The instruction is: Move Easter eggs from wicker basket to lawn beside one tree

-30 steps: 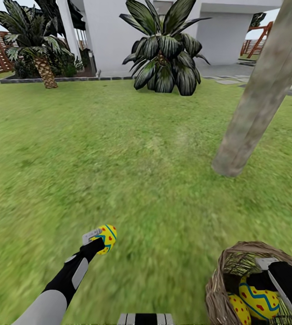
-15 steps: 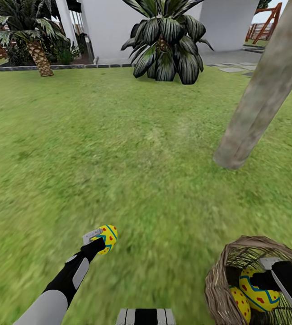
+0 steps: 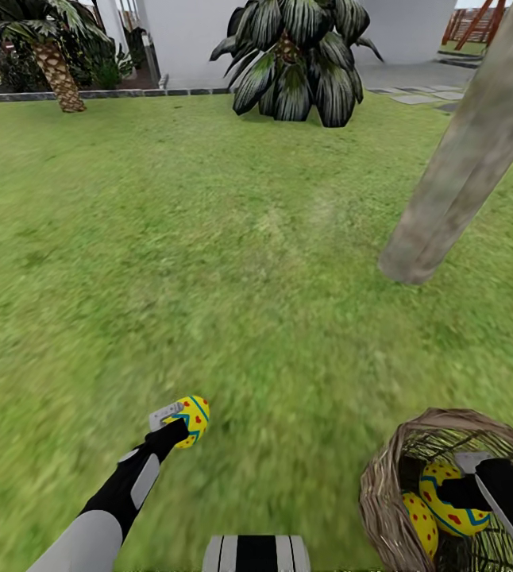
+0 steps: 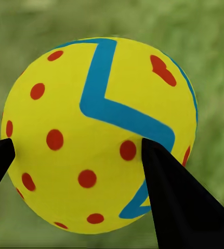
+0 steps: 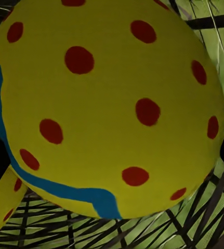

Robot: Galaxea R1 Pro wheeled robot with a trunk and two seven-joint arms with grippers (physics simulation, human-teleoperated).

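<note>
My left gripper [image 3: 179,425] is shut on a yellow Easter egg [image 3: 187,419] with blue zigzag and red dots, held just over the lawn [image 3: 233,262] at the lower left. Close up, the same egg [image 4: 99,135] sits between the black fingers [image 4: 179,207]. The brown wicker basket [image 3: 383,477] stands at the lower right. My right gripper [image 3: 457,494] reaches into it, shut around a second egg [image 3: 445,515], which looms large in the right wrist view [image 5: 106,104]. A third egg [image 3: 421,524] lies beside it. The grey-brown tree trunk [image 3: 463,159] rises beyond the basket.
A spiky dark-leaved palm [image 3: 300,56] and a smaller palm [image 3: 50,56] stand at the lawn's far edge before a white building [image 3: 185,32]. Paving stones [image 3: 419,97] lie at the far right. Open grass stretches between me and the trunk.
The whole picture has shifted upward, so the camera has moved. Both arms keep their hold, the left on its egg over the grass and the right on the egg in the basket.
</note>
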